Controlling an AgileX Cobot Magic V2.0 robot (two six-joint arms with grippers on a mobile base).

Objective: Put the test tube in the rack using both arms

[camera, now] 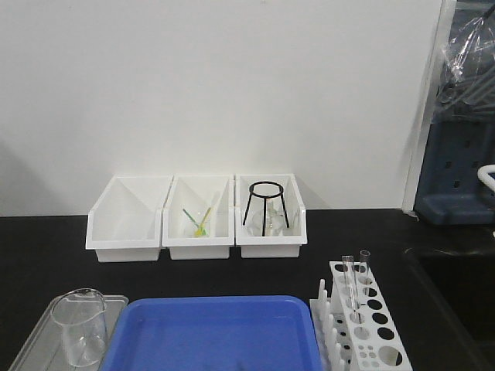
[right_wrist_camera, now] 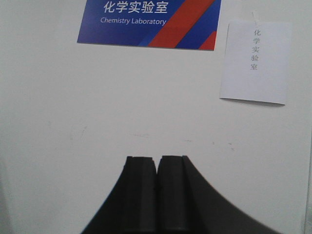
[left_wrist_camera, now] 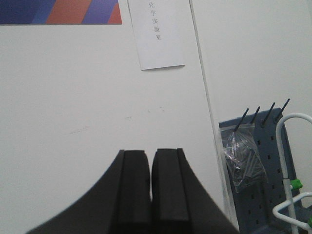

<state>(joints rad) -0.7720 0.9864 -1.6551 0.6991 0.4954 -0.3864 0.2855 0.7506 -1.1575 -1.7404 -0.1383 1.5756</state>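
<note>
**Jaws shut and empty, tubes standing in the rack**

Jaws of both grippers are pressed together with nothing between them. The left gripper [left_wrist_camera: 150, 190] faces a white wall with a paper note [left_wrist_camera: 160, 34] above it and a grey pegboard [left_wrist_camera: 265, 165] off to its right. The right gripper [right_wrist_camera: 156, 192] faces the same kind of wall, below a blue sign [right_wrist_camera: 148, 22] reading "Chemistry Laboratory". Neither arm shows in the front view.

On the black worktop [camera: 46, 247], the rack [camera: 371, 321] sits at the front right, pegs along its left side. Two tubes stand in it near its far end: a test tube [camera: 349, 282] leaning slightly, and a second tube [camera: 364, 267] just behind it. Left of the rack, touching or nearly so, lies a blue tray [camera: 216, 332]. Further left a beaker [camera: 80, 325] stands on a clear tray [camera: 35, 344]. Behind the rack, against the wall, are three white bins [camera: 197, 216]; the nearest one holds a black tripod stand [camera: 265, 207].
</note>
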